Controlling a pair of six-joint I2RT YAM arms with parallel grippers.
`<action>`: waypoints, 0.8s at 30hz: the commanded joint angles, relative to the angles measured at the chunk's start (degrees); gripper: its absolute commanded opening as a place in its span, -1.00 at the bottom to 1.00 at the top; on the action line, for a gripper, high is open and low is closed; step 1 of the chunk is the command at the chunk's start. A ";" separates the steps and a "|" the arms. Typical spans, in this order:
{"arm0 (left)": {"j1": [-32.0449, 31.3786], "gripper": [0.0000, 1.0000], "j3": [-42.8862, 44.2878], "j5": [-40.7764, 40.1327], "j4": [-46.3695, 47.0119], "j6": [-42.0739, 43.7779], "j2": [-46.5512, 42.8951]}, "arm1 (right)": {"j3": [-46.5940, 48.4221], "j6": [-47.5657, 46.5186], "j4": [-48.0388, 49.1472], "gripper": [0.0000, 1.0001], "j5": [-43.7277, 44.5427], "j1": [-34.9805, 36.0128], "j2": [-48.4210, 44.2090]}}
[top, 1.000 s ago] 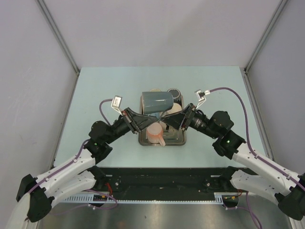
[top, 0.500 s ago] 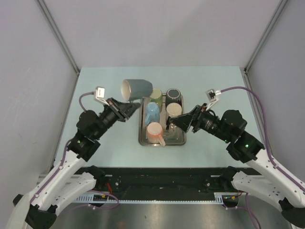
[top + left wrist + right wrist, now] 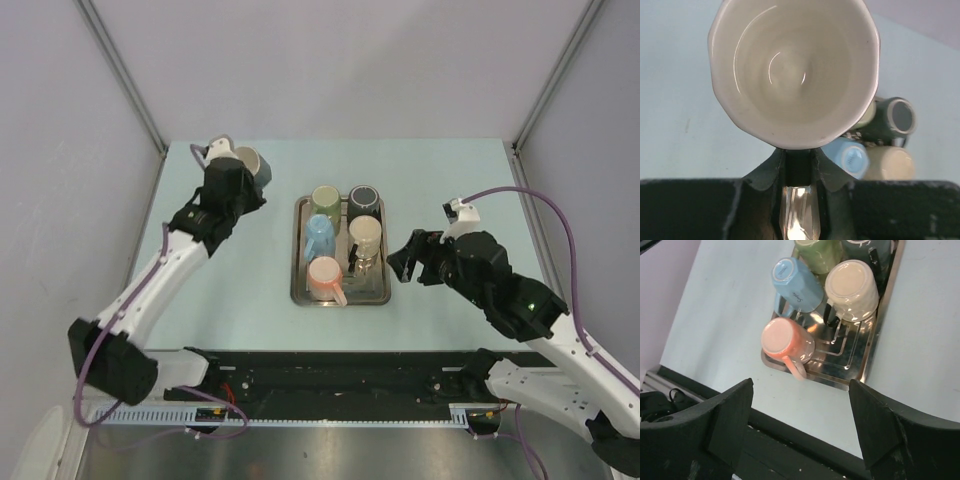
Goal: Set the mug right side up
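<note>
The grey-blue mug point(image 3: 256, 166) with a cream inside hangs over the table's far left, held off the surface. My left gripper point(image 3: 240, 180) is shut on its dark handle. In the left wrist view the mug point(image 3: 792, 70) fills the upper frame with its mouth toward the camera, and the left gripper point(image 3: 799, 157) pinches the handle just below the rim. My right gripper point(image 3: 405, 258) stands open to the right of the tray, holding nothing. In the right wrist view the tray lies beyond the right gripper's open fingers.
A steel tray point(image 3: 299, 290) at mid-table holds several upturned mugs: green point(image 3: 326, 198), dark point(image 3: 364, 198), light blue point(image 3: 319, 236), cream point(image 3: 365, 232) and pink point(image 3: 326, 276). The pink mug point(image 3: 785, 342) points its handle at the near edge. Grey walls close in the table on both sides.
The left arm has carried the grey-blue mug from above the tray to the far left of the table. The right gripper has opened and drawn back to the right.
</note>
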 commanded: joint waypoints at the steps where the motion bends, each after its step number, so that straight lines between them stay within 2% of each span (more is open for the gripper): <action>1: 4.41 -0.99 9.03 -4.06 1.36 2.72 7.97 | 1.12 -3.09 -1.77 0.65 4.73 0.01 -0.79; 9: 10.03 -1.00 18.79 0.07 1.28 4.74 23.52 | 0.42 -4.50 -1.59 0.68 4.12 -1.75 2.19; 13: 10.65 -1.00 23.88 2.01 -0.47 5.88 34.32 | -1.25 -4.59 -0.27 0.69 3.06 -3.76 3.95; 24: 11.97 -1.00 30.13 2.80 0.05 6.58 42.16 | -2.39 -5.29 3.42 0.69 -2.74 -9.92 7.03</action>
